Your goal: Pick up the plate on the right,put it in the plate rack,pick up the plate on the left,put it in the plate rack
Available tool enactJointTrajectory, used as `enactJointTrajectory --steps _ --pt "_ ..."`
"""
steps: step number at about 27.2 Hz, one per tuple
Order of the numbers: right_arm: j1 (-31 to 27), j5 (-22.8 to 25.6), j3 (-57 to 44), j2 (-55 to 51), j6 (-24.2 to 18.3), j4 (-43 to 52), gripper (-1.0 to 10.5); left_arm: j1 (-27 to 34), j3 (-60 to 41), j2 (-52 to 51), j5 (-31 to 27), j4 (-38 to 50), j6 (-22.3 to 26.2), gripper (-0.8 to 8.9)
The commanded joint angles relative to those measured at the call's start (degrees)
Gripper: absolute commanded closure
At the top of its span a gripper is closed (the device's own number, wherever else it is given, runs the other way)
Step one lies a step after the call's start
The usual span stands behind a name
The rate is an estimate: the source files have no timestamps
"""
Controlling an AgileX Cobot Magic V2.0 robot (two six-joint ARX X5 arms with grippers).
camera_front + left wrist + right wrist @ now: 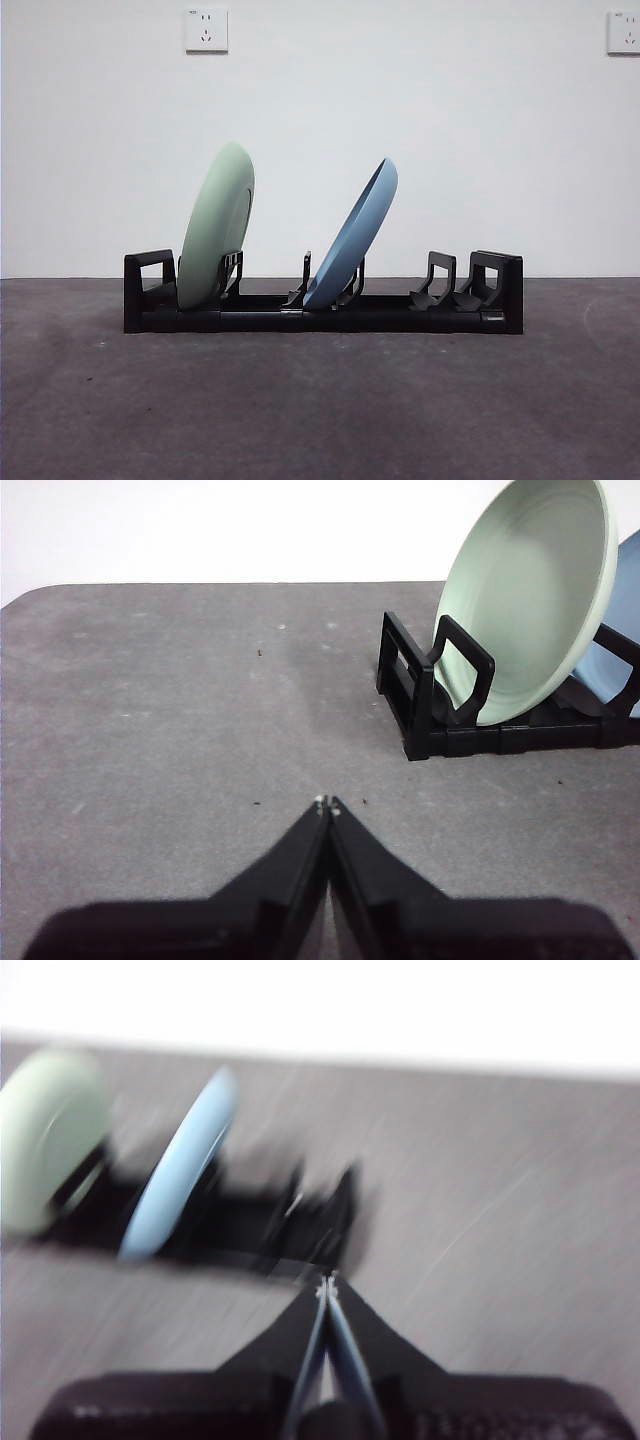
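The long black plate rack (320, 312) lies across the middle of the table. A pale green plate (215, 225) stands in a slot near its left end, leaning right. A blue plate (352, 235) stands in a middle slot, tilted more strongly right. In the left wrist view the green plate (525, 600) and the rack end (430, 695) lie beyond my left gripper (327, 802), which is shut and holds nothing, well apart from them. The right wrist view is blurred; my right gripper (327, 1282) is shut and empty, well above and apart from the rack's end (320, 1220), with the blue plate (180, 1175) and green plate (50, 1130) further off.
The table has a dark grey cloth surface (320, 400). A white wall stands behind with two power sockets (206, 30). The rack's right-hand slots (440, 280) hold nothing. Neither arm shows in the front view.
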Motion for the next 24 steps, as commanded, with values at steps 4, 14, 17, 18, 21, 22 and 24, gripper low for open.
enactJointTrajectory --steps 4,14,17,18,21,22,24 --pt "-9.49 -6.05 -20.22 -13.29 -2.67 25.16 9.5 0.17 -0.81 -0.09 -0.09 0.04 -0.57 8.16" --pt "-11.15 -5.97 -42.6 -25.68 0.66 34.91 9.5 0.17 -0.81 -0.09 -0.07 0.04 -0.57 8.16" --pt "-11.13 -5.86 -45.03 -27.5 0.59 35.04 9.5 0.17 -0.81 -0.09 -0.07 0.04 -0.57 8.16" --pt "-11.13 -5.84 -45.7 -27.95 0.59 35.34 9.5 0.2 -0.81 -0.09 -0.07 0.04 -0.57 8.16" --pt "-11.13 -5.84 -47.95 -29.44 0.63 36.3 9.5 0.17 -0.81 -0.09 -0.07 0.04 -0.57 8.16" --pt "-11.13 -5.84 -48.7 -29.99 0.87 36.3 9.5 0.17 -0.81 -0.09 -0.07 0.04 -0.57 8.16" --pt "-11.13 -5.84 -50.01 -30.08 2.27 36.37 9.5 0.17 -0.81 -0.09 -0.09 0.04 -0.57 8.16"
